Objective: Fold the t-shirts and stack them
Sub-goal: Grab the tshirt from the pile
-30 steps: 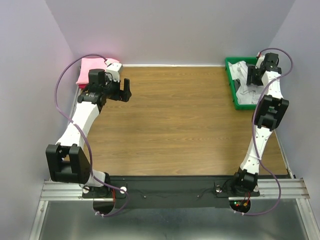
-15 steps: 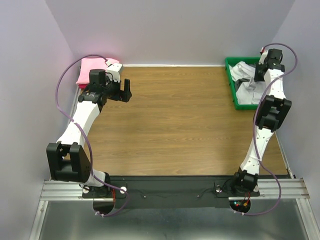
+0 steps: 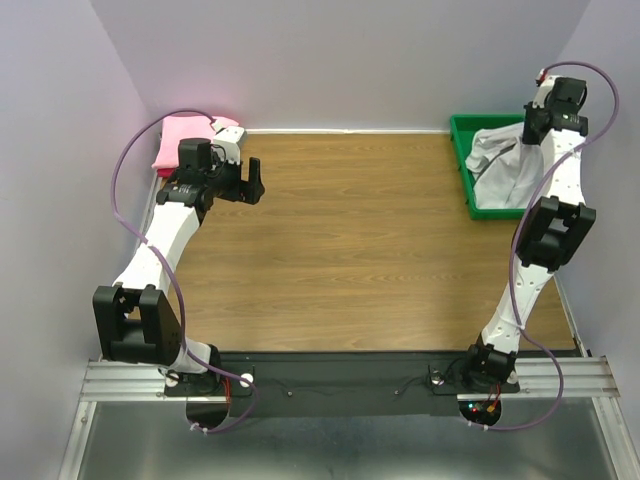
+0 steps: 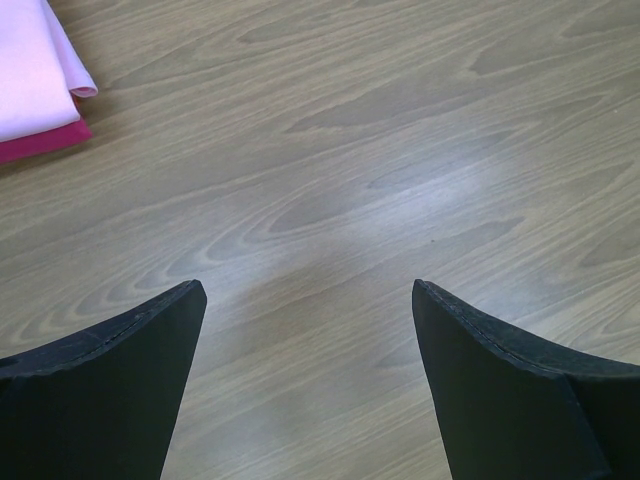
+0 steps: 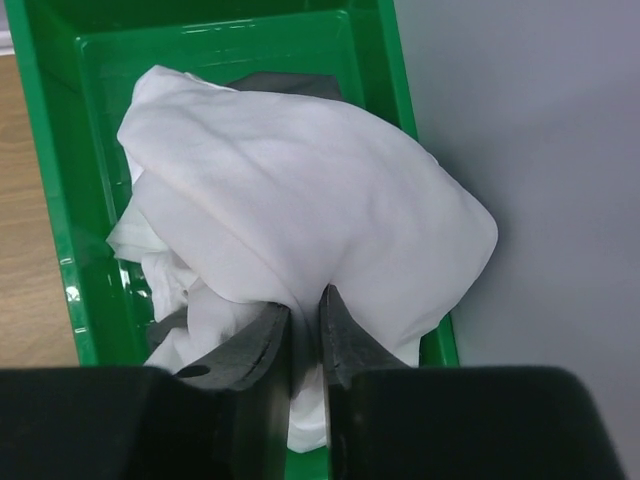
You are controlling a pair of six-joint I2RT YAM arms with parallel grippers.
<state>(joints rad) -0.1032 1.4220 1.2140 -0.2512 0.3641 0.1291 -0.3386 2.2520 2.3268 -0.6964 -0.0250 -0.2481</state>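
A white t-shirt hangs bunched over the green bin at the table's far right, and my right gripper is shut on a fold of it. From above, the white t-shirt drapes down from my raised right gripper into the green bin. A grey garment shows beneath it in the bin. Folded pink t-shirts lie stacked at the far left corner, and their edge shows in the left wrist view. My left gripper is open over bare wood, just right of that stack.
The purple right wall stands directly beside the green bin. The wooden table stretches between the two arms. The white camera mount of my left wrist shows by the pink stack at the back left.
My right gripper closed on the white t-shirt in the bin and rose, pulling the cloth up with it. The left arm has stayed still.
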